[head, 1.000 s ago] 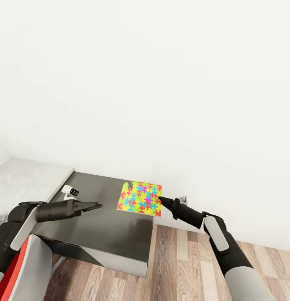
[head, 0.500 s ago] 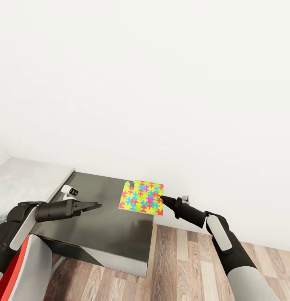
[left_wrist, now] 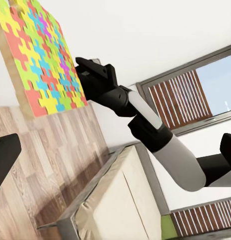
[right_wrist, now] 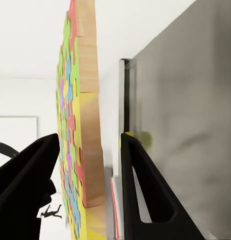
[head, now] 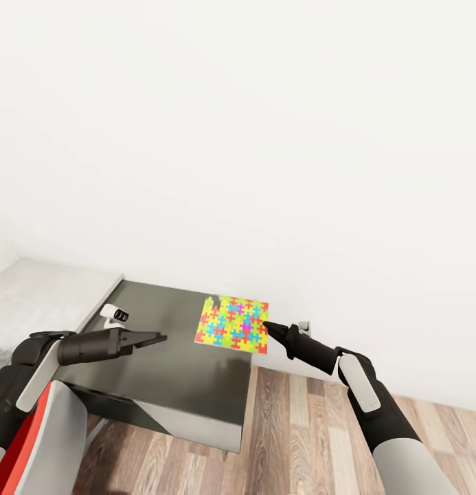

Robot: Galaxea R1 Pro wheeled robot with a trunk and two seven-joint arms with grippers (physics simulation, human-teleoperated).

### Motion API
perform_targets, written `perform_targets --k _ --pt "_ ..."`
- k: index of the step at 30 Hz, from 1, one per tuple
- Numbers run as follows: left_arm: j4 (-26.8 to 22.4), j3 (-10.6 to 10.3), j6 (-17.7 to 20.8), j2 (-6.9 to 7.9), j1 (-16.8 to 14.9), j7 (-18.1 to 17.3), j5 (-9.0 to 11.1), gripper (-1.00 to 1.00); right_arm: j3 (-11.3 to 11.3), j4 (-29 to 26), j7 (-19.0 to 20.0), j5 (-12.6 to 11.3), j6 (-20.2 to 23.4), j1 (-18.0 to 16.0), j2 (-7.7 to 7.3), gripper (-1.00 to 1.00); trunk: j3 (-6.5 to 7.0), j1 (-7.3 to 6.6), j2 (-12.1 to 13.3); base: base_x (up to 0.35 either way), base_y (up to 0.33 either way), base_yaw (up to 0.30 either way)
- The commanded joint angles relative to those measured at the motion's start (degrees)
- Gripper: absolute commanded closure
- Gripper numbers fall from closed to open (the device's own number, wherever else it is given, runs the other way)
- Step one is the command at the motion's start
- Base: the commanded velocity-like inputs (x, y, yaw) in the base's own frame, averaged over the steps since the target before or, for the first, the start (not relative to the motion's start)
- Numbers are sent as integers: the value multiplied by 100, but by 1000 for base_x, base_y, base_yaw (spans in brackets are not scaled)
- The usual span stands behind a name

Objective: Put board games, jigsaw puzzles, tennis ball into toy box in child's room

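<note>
A jigsaw puzzle, a flat square of yellow, pink, blue and green pieces, hangs over the far right corner of a dark grey-topped side unit. My right gripper is shut on its right edge. In the right wrist view the puzzle stands edge-on between the two fingers of the right gripper. My left gripper hovers open over the unit's left part, apart from the puzzle. The left wrist view shows the puzzle and the right arm between the spread fingers of the left gripper.
A small white and black object lies near the unit's far left edge. A pale grey surface adjoins the unit on the left. A white wall stands close behind. Wood-plank floor lies to the right. The bed and windows appear in the left wrist view.
The right gripper and the puzzle shifted slightly to the right a second ago and have held still since. The left gripper has not moved. The camera tilted slightly.
</note>
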Motion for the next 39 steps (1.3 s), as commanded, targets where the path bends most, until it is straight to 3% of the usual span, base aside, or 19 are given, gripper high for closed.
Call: perform_targets --k 1,8,39 --pt "1 -13 50 5 -6 -8 21 -100 -12 1 18 10 34 -4 1 100 -10 1 -11 -245 0 0" --pt "1 -10 79 15 -7 -8 28 -100 -12 5 18 15 24 -4 11 100 -2 1 -11 -66 0 148" --pt "-59 -30 84 12 -1 -16 44 -100 -184 70 27 11 3 4 -34 100 49 1 -11 -1 0 278"
